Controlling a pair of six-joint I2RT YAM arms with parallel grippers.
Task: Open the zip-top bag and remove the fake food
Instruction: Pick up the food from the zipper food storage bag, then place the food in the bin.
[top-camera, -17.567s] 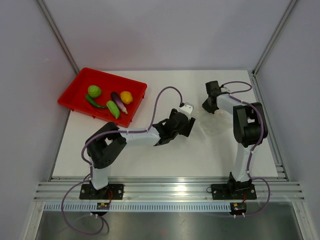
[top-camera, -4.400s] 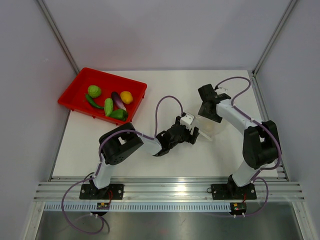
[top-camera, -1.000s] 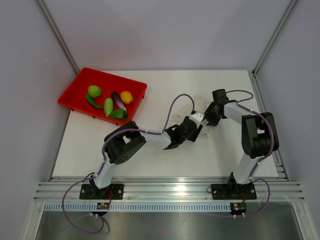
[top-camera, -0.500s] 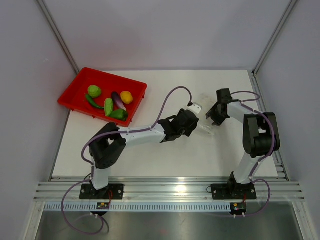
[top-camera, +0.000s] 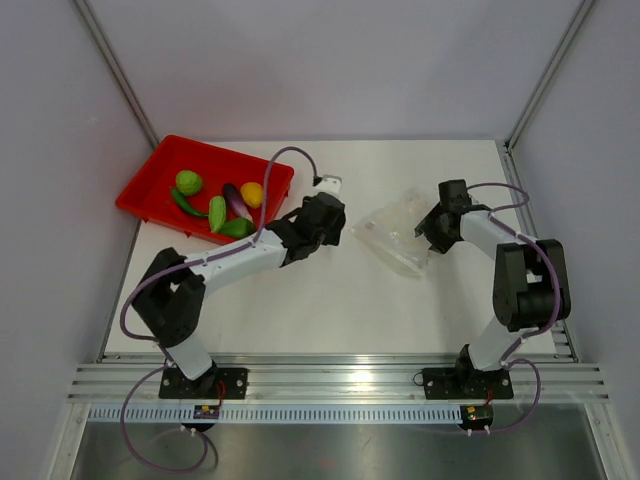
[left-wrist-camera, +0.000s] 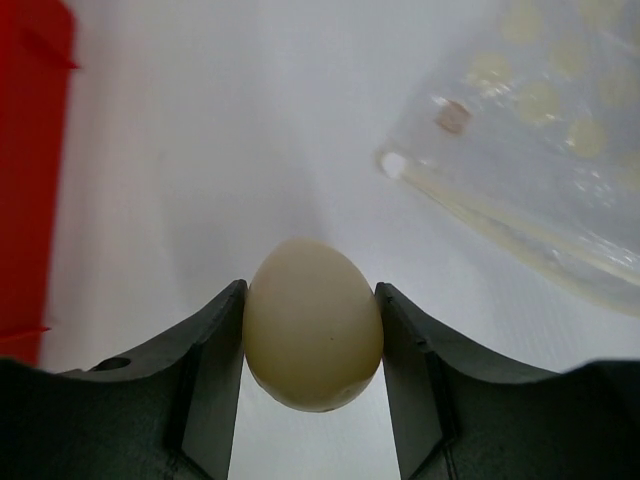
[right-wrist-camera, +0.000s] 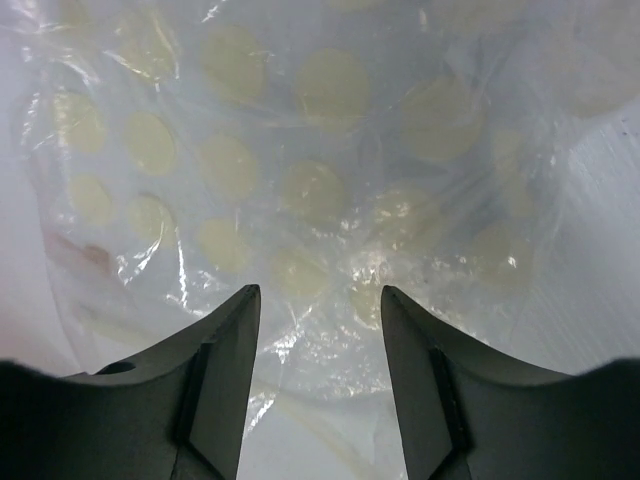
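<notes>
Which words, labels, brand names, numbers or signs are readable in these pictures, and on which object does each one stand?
No text is readable in any view.
zip-top bag: only pale round dots, no letters.
small tan square on the bag: too blurred to read, perhaps blank.
small tags at the arm bases: too small to read.
cream egg: plain.
red tray: no marking visible.

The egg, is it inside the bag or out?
Out: the left hand grips the egg, apart from the bag.
</notes>
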